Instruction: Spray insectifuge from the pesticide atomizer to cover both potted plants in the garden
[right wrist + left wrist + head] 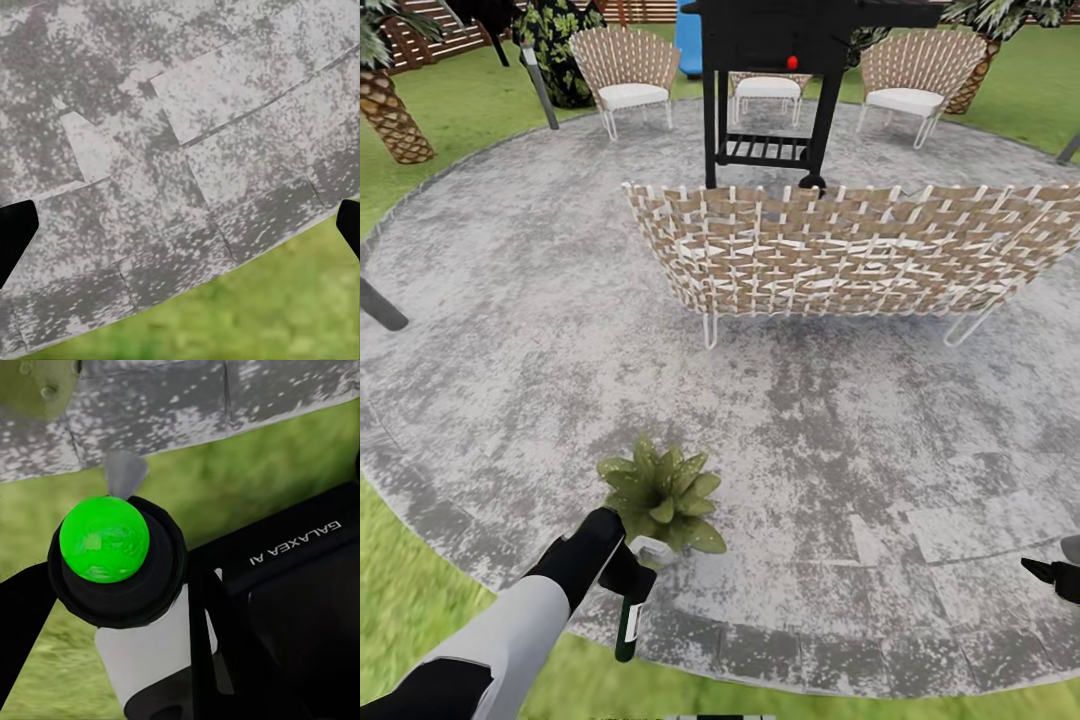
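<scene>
Spraying step: left gripper [628, 572] clamps the pesticide atomizer [628, 618] just beside a potted plant [663, 495] on the patio [840, 440]. Right gripper [1050, 577] spread, empty. Next, I'd judge: point nozzle at leaves.

The patio [510, 330] was mottled grey and white, with a darker grey rim of slabs, and the lawn [400, 600] around it was bright green. The potted plant [660, 492] had green pointed leaves with paler edges. The pesticide atomizer [628, 625] had a dark green body and a pale label; the left tool [622, 572] gripping it was black, on a white forearm. The sofa [850, 250] was woven tan and white on white legs. The grill [770, 60] was black with a red spot. The palm trunk [390, 115] was scaly brown.
</scene>
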Tool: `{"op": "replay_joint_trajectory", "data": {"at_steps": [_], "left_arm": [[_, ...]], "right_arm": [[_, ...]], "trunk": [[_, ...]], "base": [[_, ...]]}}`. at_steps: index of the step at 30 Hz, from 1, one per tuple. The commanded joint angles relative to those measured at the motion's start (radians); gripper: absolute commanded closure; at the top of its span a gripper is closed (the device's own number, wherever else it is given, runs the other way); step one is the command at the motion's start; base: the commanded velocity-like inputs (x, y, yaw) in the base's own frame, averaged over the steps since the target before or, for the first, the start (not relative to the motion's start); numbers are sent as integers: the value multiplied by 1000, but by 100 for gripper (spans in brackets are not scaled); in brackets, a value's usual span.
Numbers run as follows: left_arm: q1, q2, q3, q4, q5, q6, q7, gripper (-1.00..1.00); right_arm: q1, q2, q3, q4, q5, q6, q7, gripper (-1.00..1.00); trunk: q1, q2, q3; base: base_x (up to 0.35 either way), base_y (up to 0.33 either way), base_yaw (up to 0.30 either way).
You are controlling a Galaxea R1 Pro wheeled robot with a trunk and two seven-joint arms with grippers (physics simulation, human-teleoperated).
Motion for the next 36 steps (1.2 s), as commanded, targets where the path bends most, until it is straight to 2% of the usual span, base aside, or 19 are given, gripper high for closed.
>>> {"op": "replay_joint_trajectory", "data": {"at_steps": [1, 6, 9, 12, 21, 32, 36], "left_arm": [[0, 0, -2, -1, -10, 2, -9, 100], [0, 3, 5, -1, -10, 1, -9, 100], [0, 3, 39, -1, -11, 0, -9, 100], [1, 3, 56, -1, -12, 0, -9, 100], [3, 2, 58, -1, -12, 0, -9, 100], [3, 3, 58, -1, -12, 0, -9, 100], [3, 3, 70, -1, -12, 0, -9, 100]], "right_arm": [[-1, 0, -2, -1, 9, 2, 10, -100], [-1, 0, -2, -1, 9, 2, 10, -100], [-1, 0, -1, -1, 9, 1, 10, -100], [-1, 0, -1, -1, 9, 2, 10, -100], [-1, 0, 0, -1, 9, 2, 10, -100], [-1, 0, -1, -1, 9, 2, 10, -100], [-1, 0, -1, -1, 9, 1, 10, -100]], "trunk": [[0, 0, -1], [0, 0, -3], [0, 0, -4], [0, 0, -4], [0, 0, -4], [0, 0, -4], [0, 0, -4]], "base": [[0, 0, 224], [122, -103, 227], [245, -208, 111], [169, -158, 20], [10, -10, 23], [0, 0, 223], [0, 0, 230]]}}
